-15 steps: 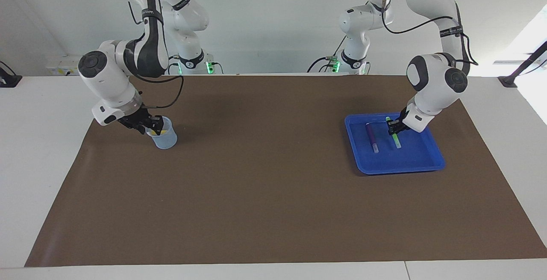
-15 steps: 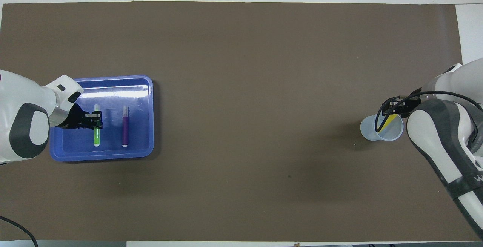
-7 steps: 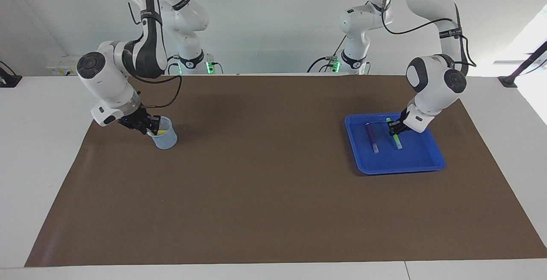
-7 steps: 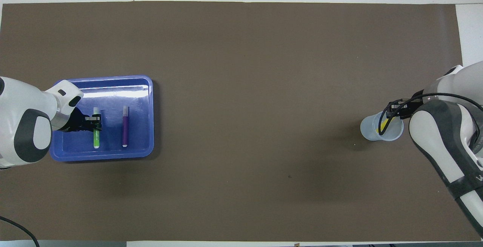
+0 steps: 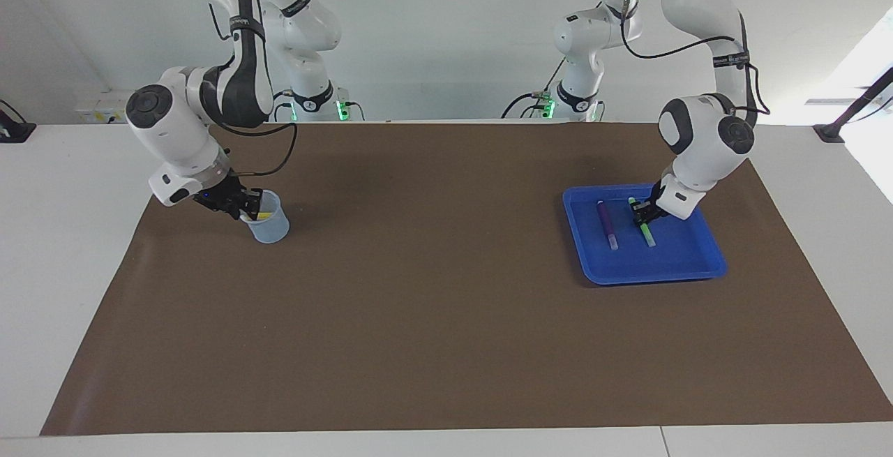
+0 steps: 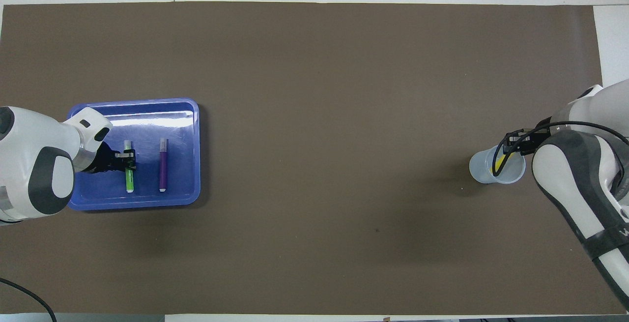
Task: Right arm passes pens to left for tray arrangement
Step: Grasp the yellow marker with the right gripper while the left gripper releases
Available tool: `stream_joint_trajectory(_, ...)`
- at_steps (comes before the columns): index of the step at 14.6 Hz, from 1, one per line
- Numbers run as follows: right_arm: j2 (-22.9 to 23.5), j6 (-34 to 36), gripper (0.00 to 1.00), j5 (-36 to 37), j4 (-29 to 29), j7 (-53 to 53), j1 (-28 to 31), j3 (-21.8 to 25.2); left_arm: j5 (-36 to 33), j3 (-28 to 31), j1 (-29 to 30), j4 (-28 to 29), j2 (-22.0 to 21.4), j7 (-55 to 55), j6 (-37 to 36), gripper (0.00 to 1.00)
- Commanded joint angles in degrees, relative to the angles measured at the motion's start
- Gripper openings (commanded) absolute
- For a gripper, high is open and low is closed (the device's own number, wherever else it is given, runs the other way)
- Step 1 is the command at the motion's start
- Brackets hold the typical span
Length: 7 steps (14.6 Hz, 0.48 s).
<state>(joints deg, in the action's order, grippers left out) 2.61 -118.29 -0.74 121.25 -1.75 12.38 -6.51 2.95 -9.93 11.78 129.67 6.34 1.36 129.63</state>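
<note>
2 of the 3 pens are already in the blue tray (image 6: 147, 103), so this is judged to be the changeover from the 2nd pen to the 3rd.

The left end effector (image 6: 129, 158) is low inside the tray, pressed together on the green pen (image 6: 129, 180). It grips the pen near its middle, and the barrel runs out from under it on both sides. The purple pen (image 6: 162, 169) lies flat just beside this end effector, toward the right arm's end of the worktop, roughly parallel to the green one and apart from it. The next move here calls for letting go of the green pen so that it settles alongside the purple one, then lifting clear without nudging either.

The right end effector (image 5: 242, 206) is at the mouth of the translucent cup (image 5: 268, 228), directly over the yellow pen (image 5: 262, 216), which leans inside the cup. Whether it is spread or already pinching that pen cannot be told. Its next move calls for a firm hold on the yellow pen and a straight lift that does not tip the light cup.

Compared with 1 second ago, the green pen has shifted slightly toward the purple pen, carried by the left end effector. The right wrist sits at about the same height, and the cup has not moved.
</note>
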Motion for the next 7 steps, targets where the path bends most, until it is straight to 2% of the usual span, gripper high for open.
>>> stream_joint_trajectory(1,-1.1,-0.4,0.21,0.9,1.0,-3.0,1.0,-0.8,-1.2,-0.3,0.6,1.0,-0.2,0.9,1.6,0.00)
stream_joint_trajectory(2,-1.1,-0.4,0.12,0.9,1.0,-3.9,1.1,-0.8,-1.2,-0.3,0.6,1.0,-0.2,0.9,1.6,0.00)
stream_joint_trajectory(3,-1.1,-0.4,0.01,0.9,1.0,-4.0,1.0,-0.8,-1.3,-0.3,0.6,1.0,-0.2,0.8,1.6,0.55)
stream_joint_trajectory(4,-1.1,0.3,0.00,0.9,0.7,-4.1,0.8,-0.8,-1.3,-0.3,0.6,1.0,-0.2,0.6,1.6,1.00)
stream_joint_trajectory(7,-0.3,5.2,0.00,1.5,-3.0,-4.1,0.3,-0.9,-1.3,-0.3,0.4,0.4,0.0,1.0,0.8,1.00)
